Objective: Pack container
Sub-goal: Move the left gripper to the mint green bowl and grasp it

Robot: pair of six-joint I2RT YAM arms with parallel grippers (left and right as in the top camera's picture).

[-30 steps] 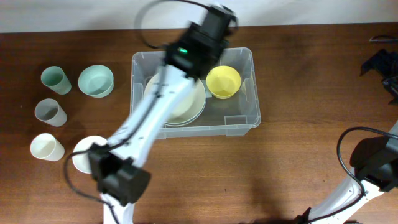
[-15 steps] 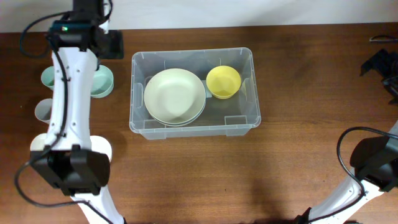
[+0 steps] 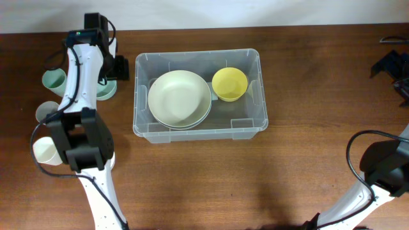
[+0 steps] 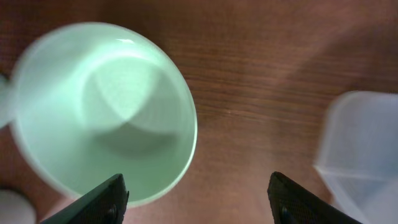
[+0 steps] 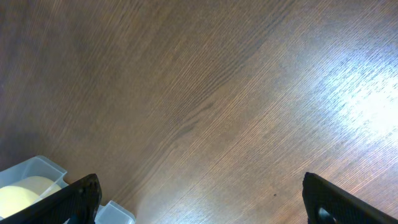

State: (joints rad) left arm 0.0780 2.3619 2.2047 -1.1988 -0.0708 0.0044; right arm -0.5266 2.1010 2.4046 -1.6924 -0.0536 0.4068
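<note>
The container (image 3: 262,96), a large clear plastic rectangular bin, sits mid-worktop toward the far edge. It already holds a stack of pale cream round plates (image 3: 179,98) in its left part and a small yellow bowl (image 3: 229,83) in its right part toward the far edge. The brown wooden worktop (image 3: 307,166) is bare toward the near edge.

The mint-green round bowl (image 4: 102,112) stands just left of the container, toward the far-left corner, and I judge it to be my next item. Down the left edge stand a green cup (image 3: 54,80), a grey translucent cup (image 3: 43,114) and a cream cup (image 3: 41,150).

My left pincer (image 4: 198,199) hovers over the mint bowl, spread wide with nothing in it. One finger is over the bowl and the other over bare wood, so the rim's container-side arc lies between them. To take it well, I should come straight down astride that wall, one finger inside and one outside. I should close firmly on the thin rim, then lift high enough to clear the container's wall.

My right pincer (image 5: 205,202) is also fully spread and empty, over bare wood.
</note>
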